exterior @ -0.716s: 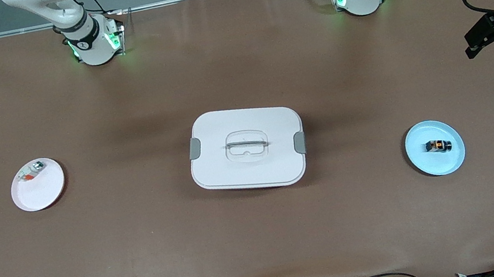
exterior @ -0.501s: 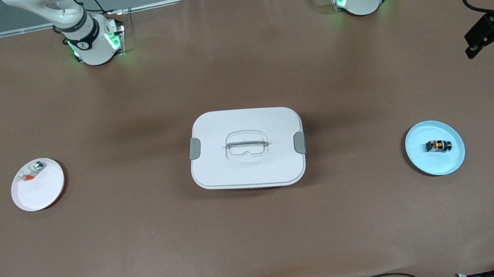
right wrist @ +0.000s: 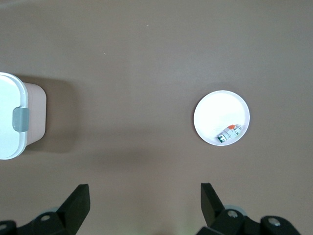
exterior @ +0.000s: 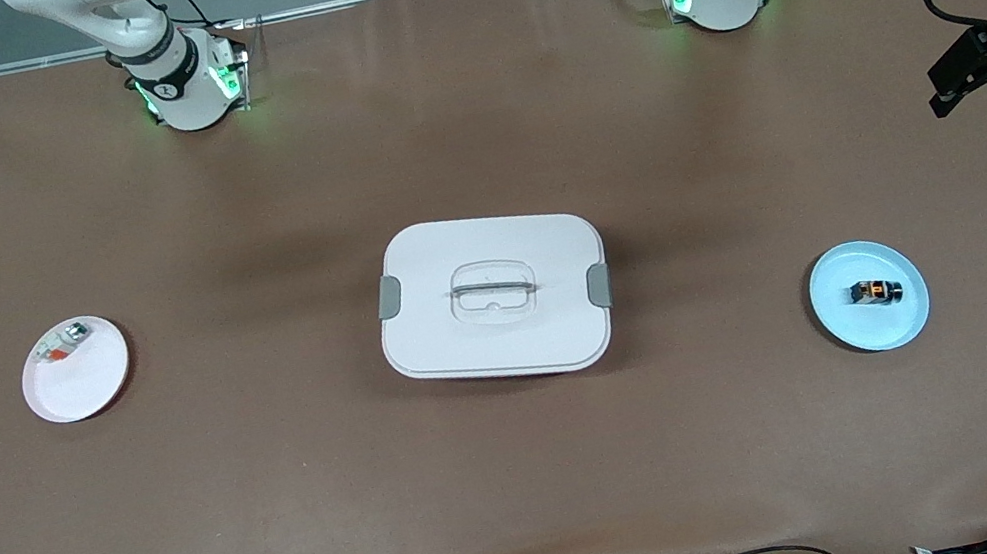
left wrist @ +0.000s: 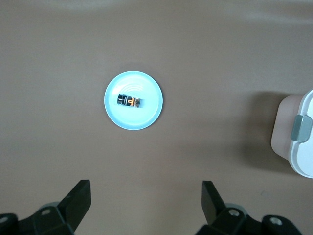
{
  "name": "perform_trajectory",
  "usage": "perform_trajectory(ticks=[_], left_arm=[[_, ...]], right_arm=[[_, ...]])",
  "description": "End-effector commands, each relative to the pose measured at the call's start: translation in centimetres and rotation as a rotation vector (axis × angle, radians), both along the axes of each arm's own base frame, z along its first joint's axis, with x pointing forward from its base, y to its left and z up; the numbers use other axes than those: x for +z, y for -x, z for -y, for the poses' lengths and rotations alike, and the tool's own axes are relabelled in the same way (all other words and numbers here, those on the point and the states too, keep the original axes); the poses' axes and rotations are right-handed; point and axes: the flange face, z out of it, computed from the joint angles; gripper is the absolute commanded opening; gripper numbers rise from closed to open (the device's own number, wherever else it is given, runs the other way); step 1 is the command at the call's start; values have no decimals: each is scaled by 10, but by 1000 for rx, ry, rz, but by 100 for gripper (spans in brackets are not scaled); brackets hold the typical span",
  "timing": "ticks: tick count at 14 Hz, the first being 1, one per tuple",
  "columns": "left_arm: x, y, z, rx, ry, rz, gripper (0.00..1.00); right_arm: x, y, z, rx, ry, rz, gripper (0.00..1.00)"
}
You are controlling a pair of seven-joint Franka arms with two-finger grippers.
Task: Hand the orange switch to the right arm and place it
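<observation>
You've got the right gripper [right wrist: 142, 205] parked high at the right arm's end of the table, fingers spread wide, nothing in them. It waits. The white plate [exterior: 91, 383] at that end carries the whitish piece with the red-orange part [exterior: 61, 344]; not your target.

Mid-table sits the white lidded box [exterior: 493, 296], lid on, clasps at both short ends. It lies between the two plates, so I'd expect any handover to happen above it or just beside it.

The orange switch [exterior: 876, 291] lies flat on the blue plate [exterior: 898, 327], toward the left arm's end. Its long axis runs roughly along the table's length, across the line of the left arm's reach.

The left gripper [left wrist: 145, 205] is up in the air near that end, fingers fully apart and empty, plate ahead of it in the wrist view, not under it. The left arm is clearly the nearer one.

Brown mat [exterior: 532, 494] is flat and bare around the blue plate; the shallow rim shouldn't block a top-down pinch across the switch's short sides.
</observation>
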Motion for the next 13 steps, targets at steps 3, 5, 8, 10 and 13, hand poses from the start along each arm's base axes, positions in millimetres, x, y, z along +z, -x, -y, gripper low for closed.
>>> perform_trajectory(ticks=[3,5,8,10,13], left_arm=[[4,-2,0,5,4,-10,100],[4,-2,-2,3,5,-10,100],[-7,-9,-7,0,3,-27,100],[-20,-16,-9,-1,-9,-48,100],[-48,-29,-26,28,9,-97,100]], right_arm=[[2,7,3,7,-10,6,100],[3,7,4,5,-6,8,100],[4,6,-1,14,-5,13,100],[4,6,3,8,6,16,100],[4,6,4,8,27,16,100]])
